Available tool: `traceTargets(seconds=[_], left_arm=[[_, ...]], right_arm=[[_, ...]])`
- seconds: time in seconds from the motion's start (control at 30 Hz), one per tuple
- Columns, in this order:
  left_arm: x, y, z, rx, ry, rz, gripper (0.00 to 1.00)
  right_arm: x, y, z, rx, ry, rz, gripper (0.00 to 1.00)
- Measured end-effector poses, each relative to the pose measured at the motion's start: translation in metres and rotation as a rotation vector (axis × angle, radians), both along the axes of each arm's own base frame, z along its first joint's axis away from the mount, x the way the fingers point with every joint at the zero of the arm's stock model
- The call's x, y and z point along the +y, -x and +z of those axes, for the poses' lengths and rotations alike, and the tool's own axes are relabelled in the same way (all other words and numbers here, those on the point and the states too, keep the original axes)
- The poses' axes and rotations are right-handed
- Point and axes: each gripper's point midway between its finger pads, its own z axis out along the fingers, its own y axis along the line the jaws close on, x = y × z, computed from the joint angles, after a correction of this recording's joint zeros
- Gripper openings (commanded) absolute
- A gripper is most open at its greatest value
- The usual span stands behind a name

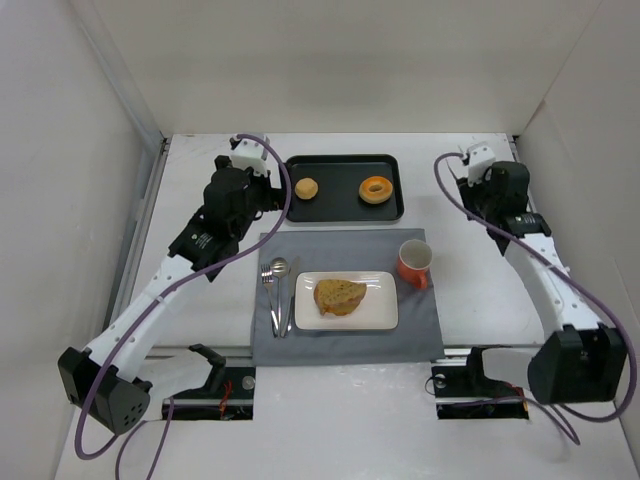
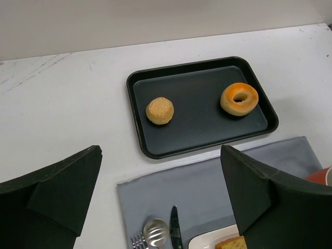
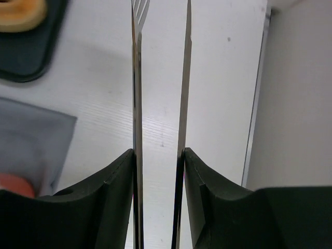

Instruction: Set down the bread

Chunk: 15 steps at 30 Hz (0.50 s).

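Top external view: the bench (image 1: pixel 470 320) carries a grey mat (image 1: pixel 345 345), a black tray (image 1: pixel 340 205) behind it, and a white plate (image 1: pixel 380 310) on the mat. The bread (image 1: pixel 340 296) lies on the plate — one slice or two stacked, I cannot tell. The tray holds only a bun (image 1: pixel 306 187) and a donut (image 1: pixel 376 189). Judgement: placement looks complete or nearly so. The right fingers (image 3: pixel 104 207) pinch empty metal tongs (image 3: pixel 136 104), well apart from the plate. The left fingers (image 2: pixel 62 197) are spread wide, holding nothing — likely only withdrawal is left.
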Motion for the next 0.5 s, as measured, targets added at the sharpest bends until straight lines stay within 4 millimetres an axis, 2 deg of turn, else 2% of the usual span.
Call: traceTargets(seconds=[0.07, 0.2, 0.5], left_arm=[[-0.001, -0.001, -0.001, 0.002, -0.001, -0.001, 0.97], [-0.001, -0.001, -0.001, 0.002, -0.001, -0.001, 0.97], [-0.001, -0.001, 0.0, -0.001, 0.001, -0.001, 0.97]], right_arm=[[-0.023, -0.011, -0.018, 0.031, -0.039, -0.087, 0.46], [-0.06, -0.016, -0.056, 0.114, -0.101, -0.211, 0.46], [-0.079, -0.014, -0.131, 0.316, -0.204, -0.242, 0.47]])
